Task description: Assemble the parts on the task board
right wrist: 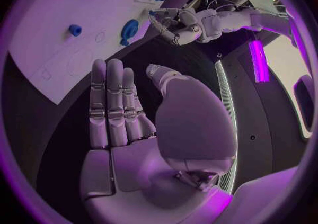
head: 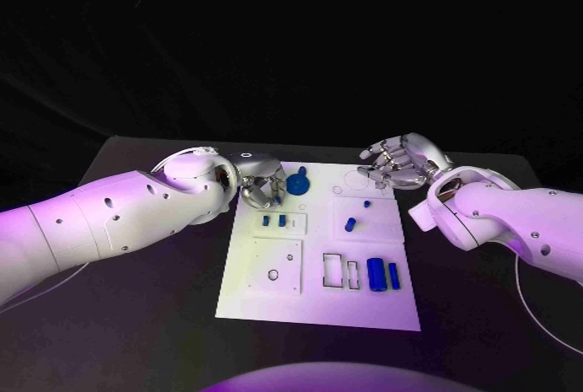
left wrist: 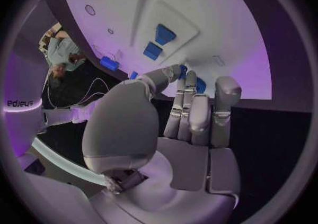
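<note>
The white task board (head: 322,301) lies in the middle of the table. A round blue part (head: 297,184) lies at its far edge, and my left hand (head: 259,190) is just left of it with its fingertips (left wrist: 187,78) at the part (left wrist: 201,85). I cannot tell whether they touch it, and they hold a small blue piece. Two small blue blocks (head: 275,220) sit in a raised plate, a blue peg (head: 350,224) stands in another, and two blue cylinders (head: 385,275) lie nearer me. My right hand (head: 395,164) hovers over the board's far right corner, fingers apart and empty.
Flat plates with cut-outs (head: 277,265) and two rectangular frames (head: 340,271) cover the board's near half. The black table (head: 146,324) surrounds the board. The right wrist view shows the left hand (right wrist: 179,23) beside the round part (right wrist: 129,28).
</note>
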